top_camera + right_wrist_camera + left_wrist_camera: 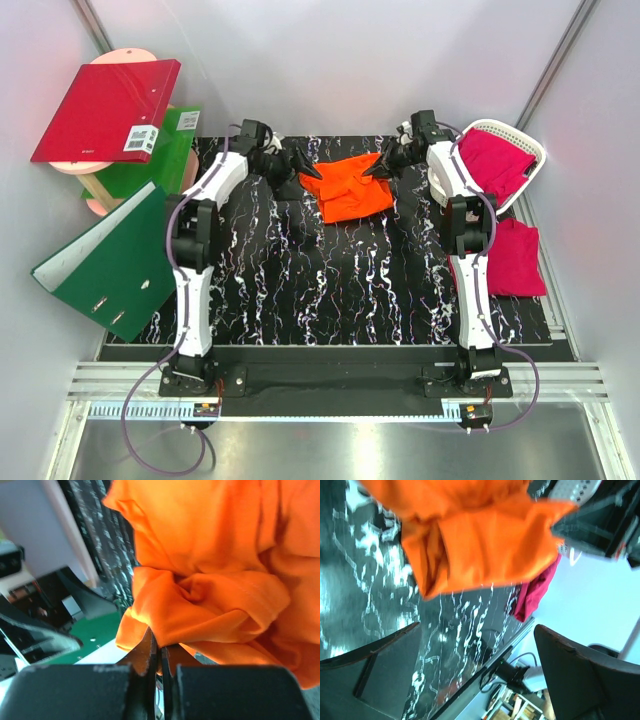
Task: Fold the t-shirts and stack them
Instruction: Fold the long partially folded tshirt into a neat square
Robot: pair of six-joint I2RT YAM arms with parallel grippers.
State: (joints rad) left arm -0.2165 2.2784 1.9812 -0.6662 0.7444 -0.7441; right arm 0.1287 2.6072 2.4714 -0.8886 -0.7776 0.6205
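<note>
The bright orange t-shirt (350,187) lies bunched at the far middle of the black marbled mat (330,280). My right gripper (378,170) is shut on a fold at its right edge; the right wrist view shows the jaws pinching the orange cloth (210,595). My left gripper (308,172) is open and empty just left of the shirt; its wrist view shows the shirt (480,540) ahead of the spread fingers (580,675). A magenta t-shirt (492,162) sits in the white basket (528,150). Another magenta t-shirt (517,257) lies at the mat's right edge.
A red ring binder (108,110) rests on a pink stand at the far left. One green binder (112,262) lies open over the mat's left edge, another green one (160,155) stands behind it. White walls close in on both sides.
</note>
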